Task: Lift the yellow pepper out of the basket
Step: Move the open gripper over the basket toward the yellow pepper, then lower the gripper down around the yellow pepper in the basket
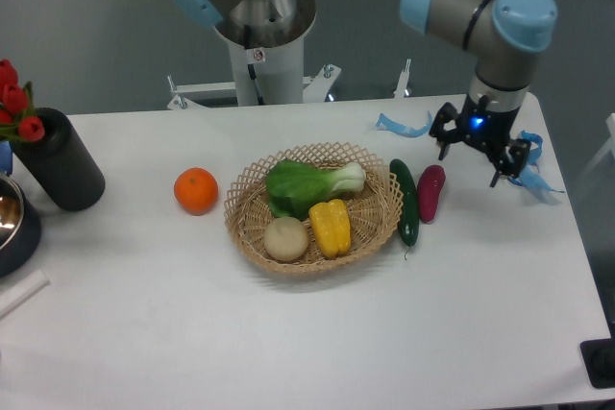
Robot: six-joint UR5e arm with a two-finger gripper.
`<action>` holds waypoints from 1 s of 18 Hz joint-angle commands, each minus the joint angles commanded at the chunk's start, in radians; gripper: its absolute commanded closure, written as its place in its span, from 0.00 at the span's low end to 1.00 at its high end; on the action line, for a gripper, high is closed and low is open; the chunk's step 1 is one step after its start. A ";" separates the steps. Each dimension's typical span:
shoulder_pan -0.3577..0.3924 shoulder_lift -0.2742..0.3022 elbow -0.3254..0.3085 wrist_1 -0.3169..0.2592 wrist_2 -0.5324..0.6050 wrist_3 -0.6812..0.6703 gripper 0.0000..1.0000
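The yellow pepper point(331, 227) lies in the front middle of the round wicker basket point(252, 237), between a pale beige ball point(286, 238) on its left and the basket's right rim. A green leafy vegetable point(306, 186) lies behind it in the basket. My gripper point(478, 154) hangs above the table to the right of the basket, well apart from the pepper. Its fingers point(445, 148) stand spread and hold nothing.
A green cucumber point(405, 201) and a dark red eggplant point(430, 192) lie just right of the basket. An orange point(196, 190) sits to its left. A black vase with red flowers point(58, 160) and a dark bowl point(12, 228) stand at the left edge.
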 joint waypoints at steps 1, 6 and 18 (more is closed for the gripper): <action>-0.021 0.000 0.002 0.000 0.002 -0.052 0.00; -0.100 -0.006 0.000 0.003 -0.003 -0.148 0.00; -0.299 -0.116 0.090 -0.002 0.050 -0.735 0.00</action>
